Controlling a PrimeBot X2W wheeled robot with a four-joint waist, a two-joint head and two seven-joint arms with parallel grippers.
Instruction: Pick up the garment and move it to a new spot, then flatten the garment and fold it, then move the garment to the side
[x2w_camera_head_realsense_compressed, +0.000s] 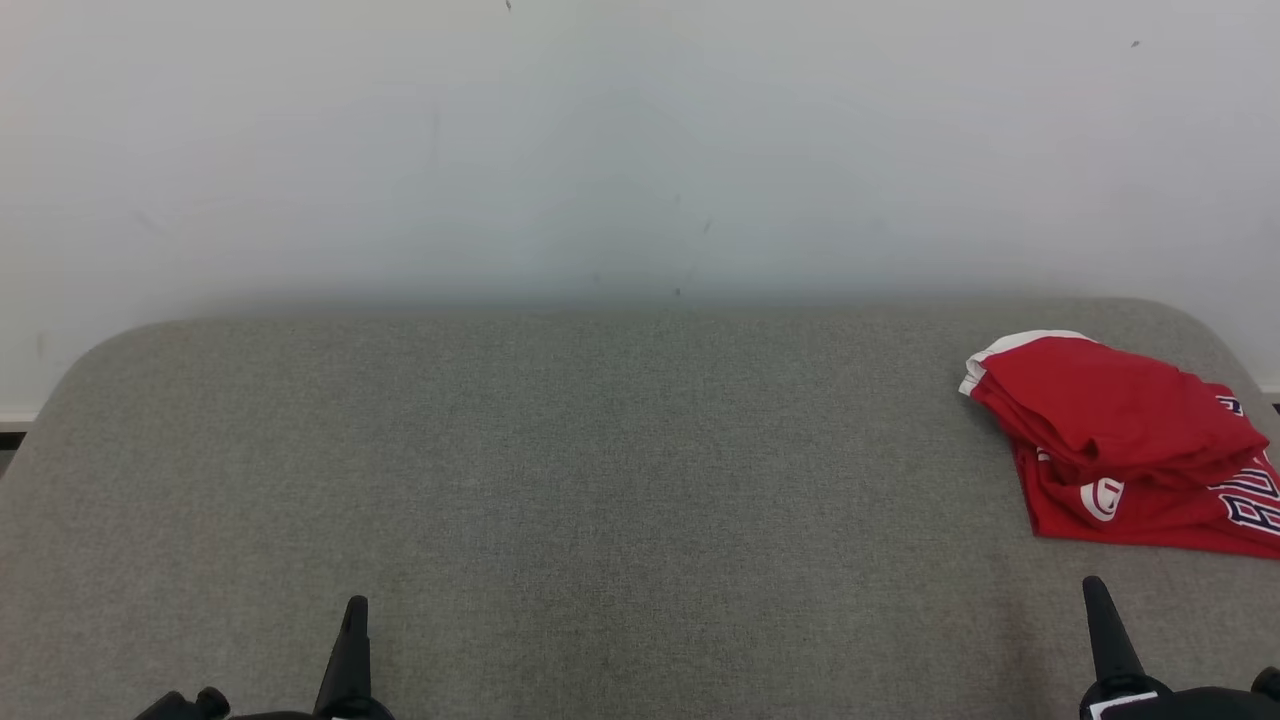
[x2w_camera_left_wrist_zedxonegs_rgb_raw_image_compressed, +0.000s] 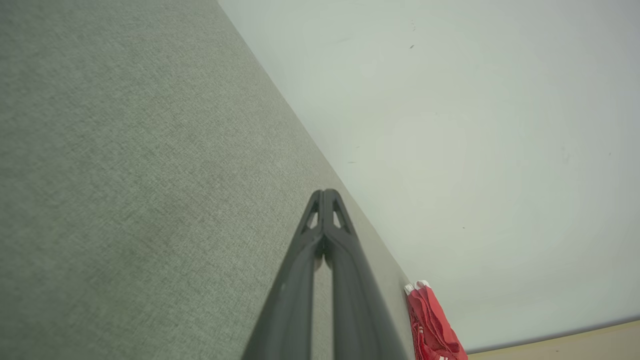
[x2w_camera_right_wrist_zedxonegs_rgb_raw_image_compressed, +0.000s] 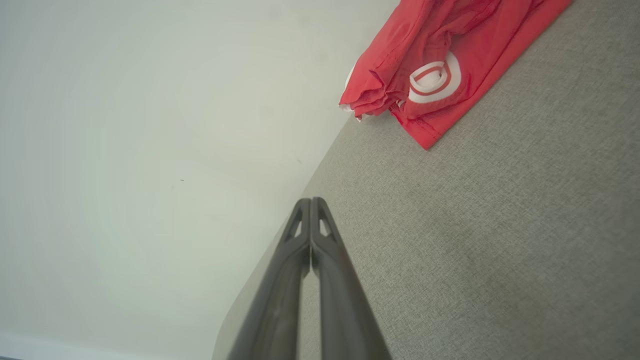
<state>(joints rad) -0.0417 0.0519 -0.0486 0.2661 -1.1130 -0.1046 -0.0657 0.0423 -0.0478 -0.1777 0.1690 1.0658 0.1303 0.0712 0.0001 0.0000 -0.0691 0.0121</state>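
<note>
One folded red jersey (x2w_camera_head_realsense_compressed: 1120, 430) lies far right on the grey table (x2w_camera_head_realsense_compressed: 600, 450), lettering cut off by the frame. The left gripper (x2w_camera_head_realsense_compressed: 357, 603) and right gripper (x2w_camera_head_realsense_compressed: 1093, 586), bases cropped, are pressed together, empty.

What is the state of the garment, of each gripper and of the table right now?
Garment: loosely folded, lying at the table's far right, not held.
Left gripper: shut, holding nothing.
Right gripper: shut, holding nothing, clear of the garment.
Table: grey cloth top, bearing the garment.
</note>
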